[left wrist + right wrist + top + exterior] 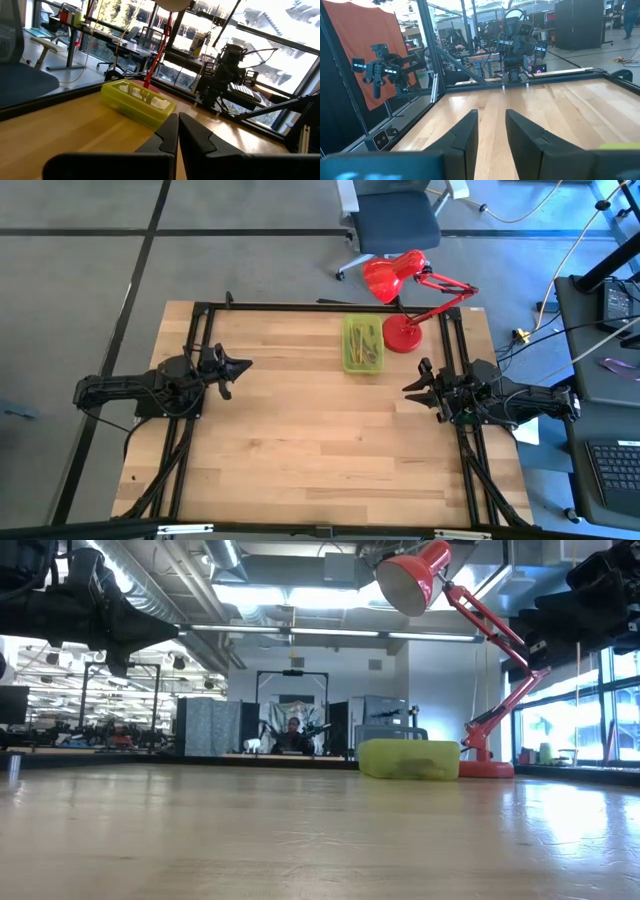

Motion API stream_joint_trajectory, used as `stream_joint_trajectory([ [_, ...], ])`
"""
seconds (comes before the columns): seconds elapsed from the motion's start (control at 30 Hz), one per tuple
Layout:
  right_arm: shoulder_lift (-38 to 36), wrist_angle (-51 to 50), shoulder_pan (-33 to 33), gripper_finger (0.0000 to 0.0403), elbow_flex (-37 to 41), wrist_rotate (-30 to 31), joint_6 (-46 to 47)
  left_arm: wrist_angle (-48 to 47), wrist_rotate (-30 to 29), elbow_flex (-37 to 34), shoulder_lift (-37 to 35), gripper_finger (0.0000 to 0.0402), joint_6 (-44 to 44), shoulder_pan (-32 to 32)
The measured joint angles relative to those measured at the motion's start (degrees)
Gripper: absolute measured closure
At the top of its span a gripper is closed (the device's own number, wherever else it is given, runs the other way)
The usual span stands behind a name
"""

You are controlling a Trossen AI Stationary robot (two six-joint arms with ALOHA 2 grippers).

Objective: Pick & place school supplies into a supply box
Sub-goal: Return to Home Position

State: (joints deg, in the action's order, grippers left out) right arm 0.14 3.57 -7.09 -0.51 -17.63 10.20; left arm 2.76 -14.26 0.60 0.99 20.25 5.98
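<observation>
The supply box [363, 343] is a translucent yellow-green case lying flat on the table near the far edge, right of centre. Several pens and pencils show inside it. It also shows in the low view [410, 759] and the left wrist view [137, 102]. No loose supplies show on the table. My left gripper [248, 364] hovers at the table's left, shut and empty, pointing toward the right; its fingers show in its wrist view [177, 131]. My right gripper [406, 388] hovers at the table's right, near side of the box, open and empty [492, 127].
A red desk lamp [405, 300] stands with its base [402, 335] right beside the box's right side, its head over the far edge. A black frame [300, 306] runs around the table. Bare wood [320, 440] spreads between the arms and toward the near edge.
</observation>
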Motion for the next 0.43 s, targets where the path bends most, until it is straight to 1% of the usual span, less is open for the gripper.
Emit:
stream_joint_trajectory([
  [0.2, 0.0, 0.02, -0.01, 0.0299, 0.0, 0.0, -0.07, 0.0, 0.0, 0.0, 0.0, 0.0398, 0.0, 0.0],
  [0.43, 0.0, 0.01, -0.01, 0.0299, 0.0, 0.0, -0.01, 0.0, 0.0, 0.0, 0.0, 0.0393, 0.0, 0.0],
])
